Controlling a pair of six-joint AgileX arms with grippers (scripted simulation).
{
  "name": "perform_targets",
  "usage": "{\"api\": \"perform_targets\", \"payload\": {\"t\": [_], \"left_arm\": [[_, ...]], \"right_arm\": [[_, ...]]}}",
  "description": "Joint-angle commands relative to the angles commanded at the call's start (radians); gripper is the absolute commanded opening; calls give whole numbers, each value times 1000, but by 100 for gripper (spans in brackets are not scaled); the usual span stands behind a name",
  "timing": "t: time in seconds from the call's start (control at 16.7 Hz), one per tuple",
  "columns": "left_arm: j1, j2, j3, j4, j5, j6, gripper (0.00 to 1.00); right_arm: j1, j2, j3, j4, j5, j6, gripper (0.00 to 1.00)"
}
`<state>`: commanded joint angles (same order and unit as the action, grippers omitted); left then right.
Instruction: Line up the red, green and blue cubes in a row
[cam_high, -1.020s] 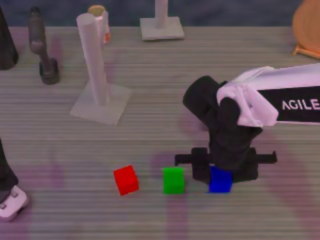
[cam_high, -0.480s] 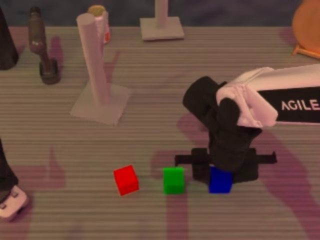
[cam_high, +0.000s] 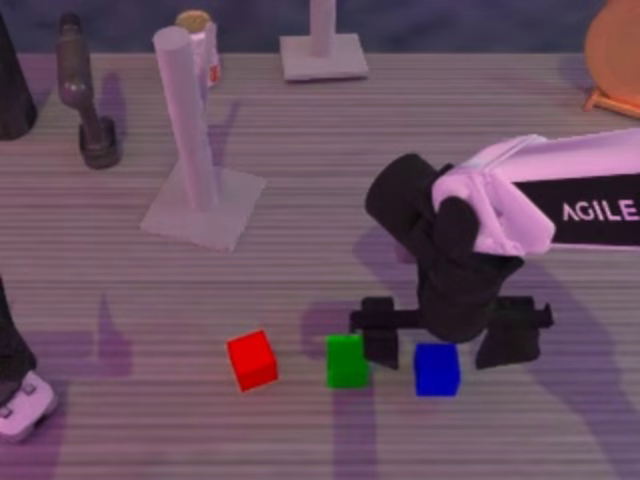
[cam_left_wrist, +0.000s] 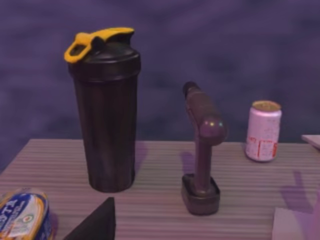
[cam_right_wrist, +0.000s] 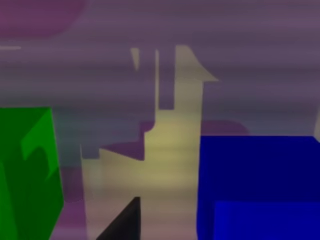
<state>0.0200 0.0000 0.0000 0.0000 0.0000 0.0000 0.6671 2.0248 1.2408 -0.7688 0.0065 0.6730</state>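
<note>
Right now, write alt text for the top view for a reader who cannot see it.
A red cube, green cube and blue cube sit in a row near the table's front edge, with the right gripper open just behind the blue cube. The left gripper rests at the front left corner; white stands are farther back.

The white-and-black right arm reaches in from the right, its black two-finger gripper (cam_high: 440, 345) pointing down with fingers spread wide, while the left gripper (cam_high: 22, 405) sits parked at the left edge.
</note>
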Motion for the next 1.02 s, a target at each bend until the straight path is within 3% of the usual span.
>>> {"api": "perform_targets", "payload": {"t": [0.54,1.02], "left_arm": [[0,0,0,0,0,0,100],[0,0,0,0,0,0,100]], "right_arm": [[1,-7,13,-18,0,-1,100],[8,-113,142,-254,-1,-2,100]]}}
